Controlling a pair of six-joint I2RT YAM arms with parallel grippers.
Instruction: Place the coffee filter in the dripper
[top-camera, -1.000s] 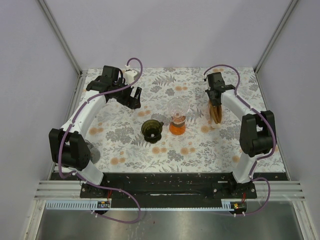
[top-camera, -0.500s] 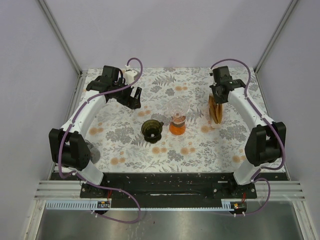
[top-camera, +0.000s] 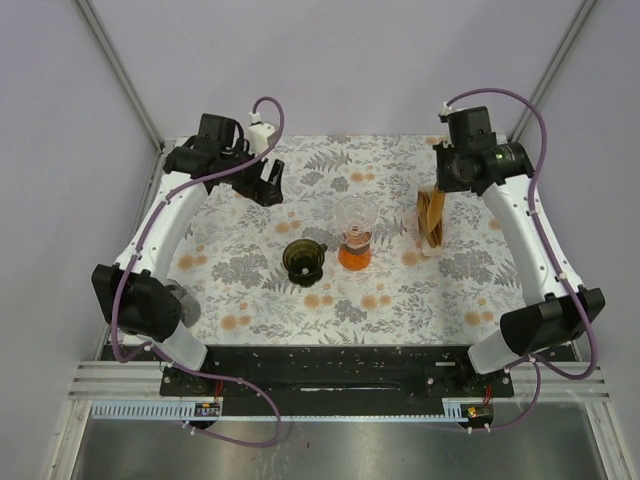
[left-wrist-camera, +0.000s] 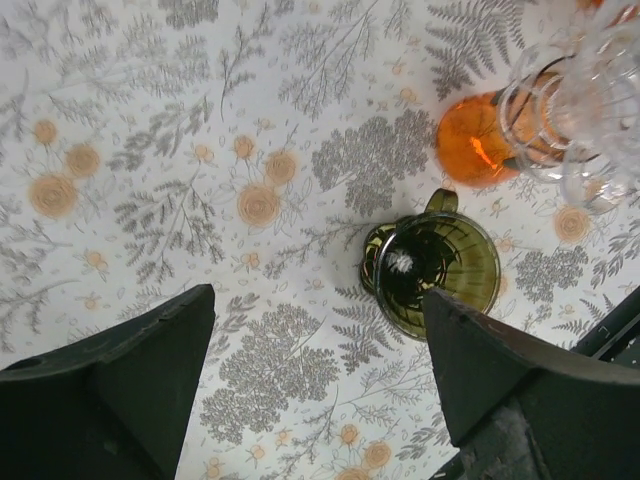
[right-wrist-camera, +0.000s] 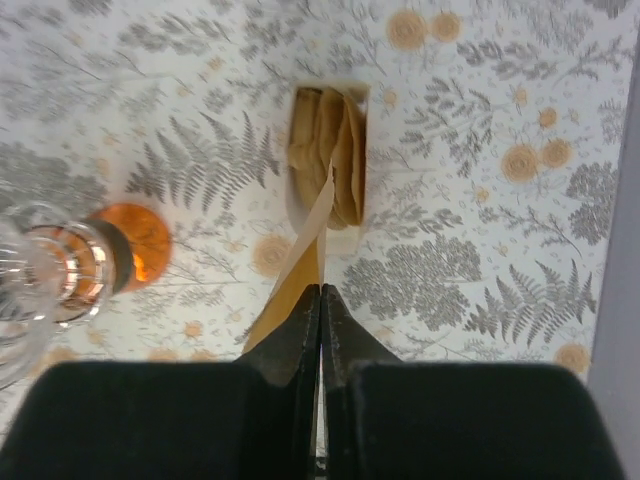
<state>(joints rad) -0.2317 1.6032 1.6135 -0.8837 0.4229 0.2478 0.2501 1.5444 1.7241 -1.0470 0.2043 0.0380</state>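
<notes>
The dark green dripper (top-camera: 303, 260) stands on the flowered table, left of centre; it also shows in the left wrist view (left-wrist-camera: 432, 263), empty. My right gripper (top-camera: 448, 186) is shut on one brown paper coffee filter (top-camera: 433, 212), which hangs from it over the white filter holder (top-camera: 430, 247). In the right wrist view the fingers (right-wrist-camera: 320, 292) pinch the filter (right-wrist-camera: 297, 275) by its edge, above the stack of filters (right-wrist-camera: 327, 150) in the holder (right-wrist-camera: 296, 205). My left gripper (top-camera: 268, 180) is open and empty, up behind and left of the dripper.
A glass carafe on an orange base (top-camera: 353, 235) stands between the dripper and the filter holder; it also shows in the left wrist view (left-wrist-camera: 560, 110) and the right wrist view (right-wrist-camera: 60, 275). Grey walls and metal posts close in the table.
My right gripper has risen and moved back, drawing one filter up out of the holder. My left gripper has shifted slightly back.
</notes>
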